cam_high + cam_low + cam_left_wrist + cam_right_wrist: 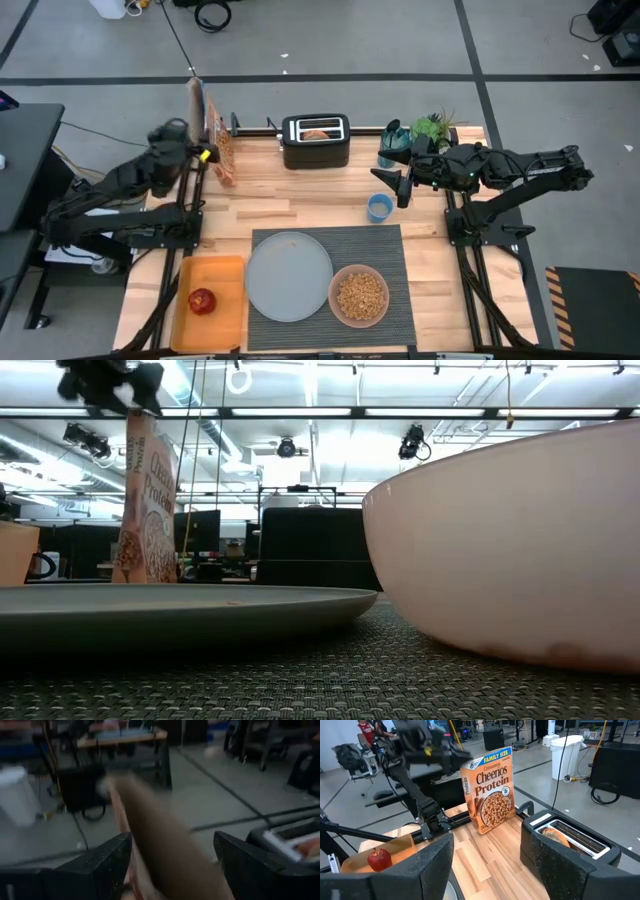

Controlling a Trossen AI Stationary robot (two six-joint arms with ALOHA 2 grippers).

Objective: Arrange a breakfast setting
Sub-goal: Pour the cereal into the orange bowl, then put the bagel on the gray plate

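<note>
A dark ribbed mat (385, 255) lies at the table's near middle. On it rest a pale blue-grey plate (289, 276) and a pink bowl (333, 300) of brown cereal (360, 295). A red apple (202, 300) lies on the orange tray (225, 285). A bagel (555, 836) sticks out of the black toaster (315, 150). A cereal box (490, 787) stands upright at the far left. My left gripper (172, 836) is open just above the box's top edge, one finger on either side. My right gripper (395, 185) hangs open over the table's far right.
A small blue cup (379, 207) stands on the wood just beyond the mat's far right corner, below my right gripper. A green plant (430, 130) sits at the far right corner. Bare wood lies between the toaster and the mat.
</note>
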